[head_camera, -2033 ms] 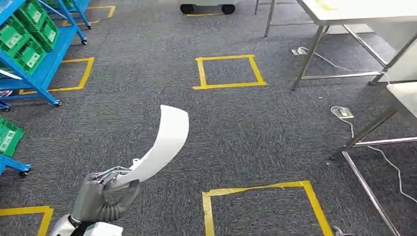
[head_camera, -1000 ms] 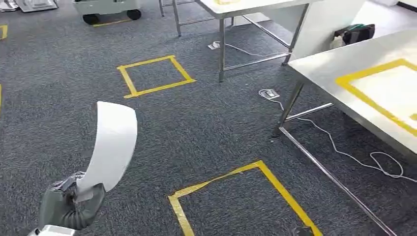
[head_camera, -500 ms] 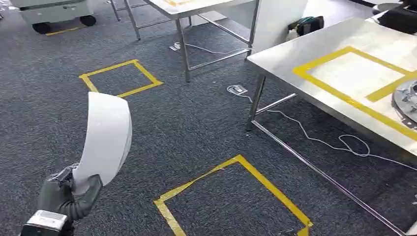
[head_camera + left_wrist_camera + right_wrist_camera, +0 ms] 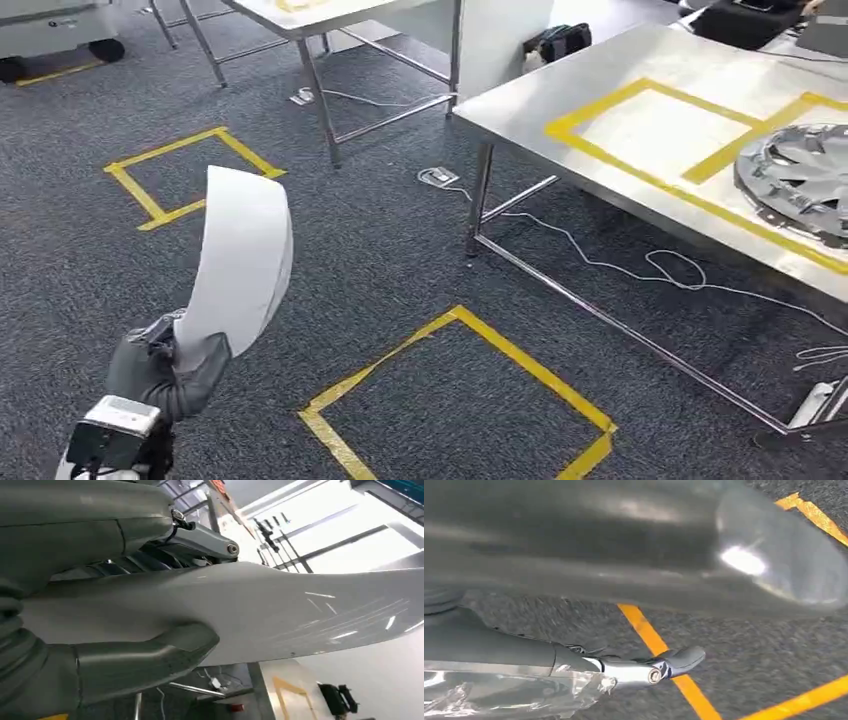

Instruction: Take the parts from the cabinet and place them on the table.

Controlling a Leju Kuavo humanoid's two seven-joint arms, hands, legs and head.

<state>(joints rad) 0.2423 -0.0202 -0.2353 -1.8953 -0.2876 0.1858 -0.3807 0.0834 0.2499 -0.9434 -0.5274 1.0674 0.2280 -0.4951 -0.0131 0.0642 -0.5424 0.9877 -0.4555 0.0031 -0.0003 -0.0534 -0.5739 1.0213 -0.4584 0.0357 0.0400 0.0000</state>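
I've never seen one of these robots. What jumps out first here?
The long curved white part stands up from the robot's left hand, low on the left above grey carpet. To the right, a steel table marked with yellow tape carries a silver wheel cover.

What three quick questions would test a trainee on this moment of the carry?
1. True or false: the left robot hand grips the curved white plastic panel by its lower end.
2. Which lies on the steel table? A: a green bin. B: a silver wheel cover. C: a blue rack.
3. Fill in: the square on the grey carpet directly ahead of the robot is marked in ____ tape.

Key: 1 true; 2 B; 3 yellow.
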